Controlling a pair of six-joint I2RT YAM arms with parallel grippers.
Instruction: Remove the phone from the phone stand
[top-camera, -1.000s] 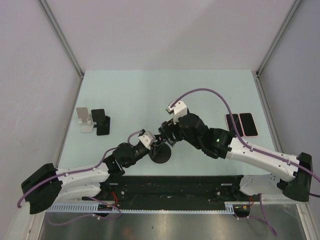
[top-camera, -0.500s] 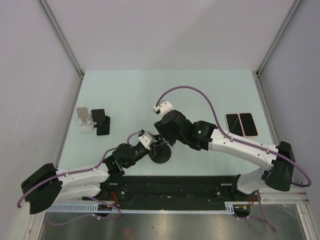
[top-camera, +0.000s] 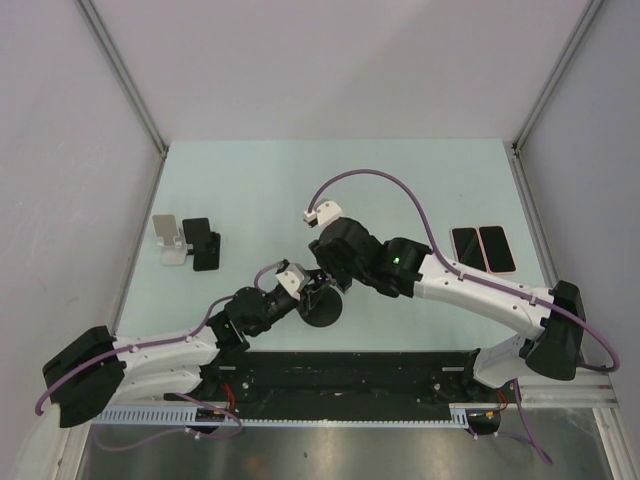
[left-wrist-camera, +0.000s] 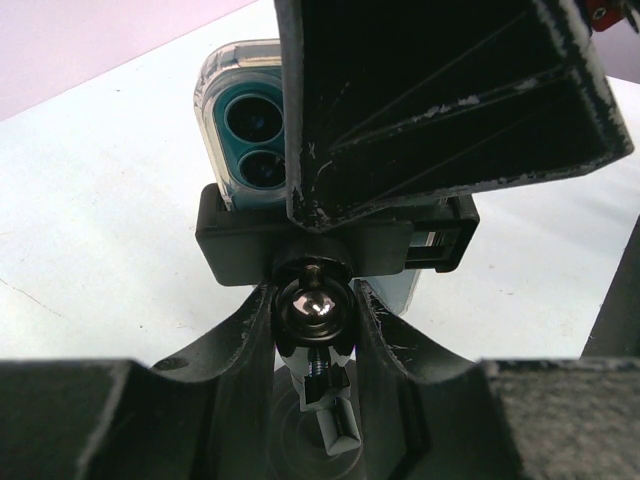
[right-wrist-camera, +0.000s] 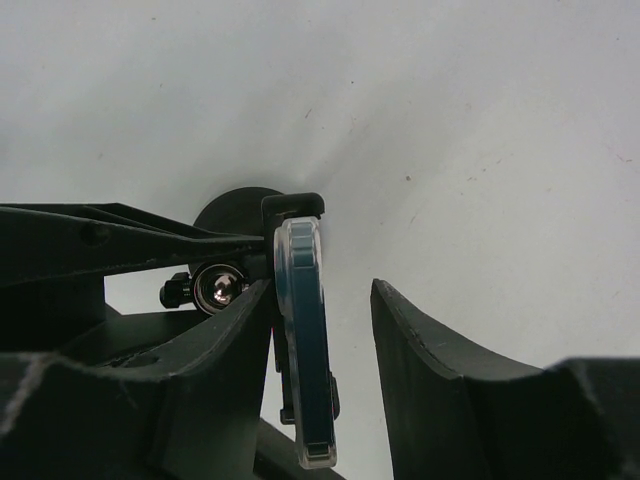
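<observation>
Your left gripper (left-wrist-camera: 314, 305) clamped stand (left-wrist-camera: 240, 245); right gripper (right-wrist-camera: 323, 296) straddled phone (right-wrist-camera: 303, 350), open. You needed square pinch, then straight upward pull.

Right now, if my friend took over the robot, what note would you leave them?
Left gripper: shut on the neck of the phone stand, bracing it.
Right gripper: open, with one finger on each side of the phone. There is a clear gap on one side.
Phone: upright in the phone stand, not out yet.
Done: the stand is held and the right gripper is lined up around the phone.
Left to do: probably close the right gripper on the phone, lift it free of the stand, and set it down.
</observation>
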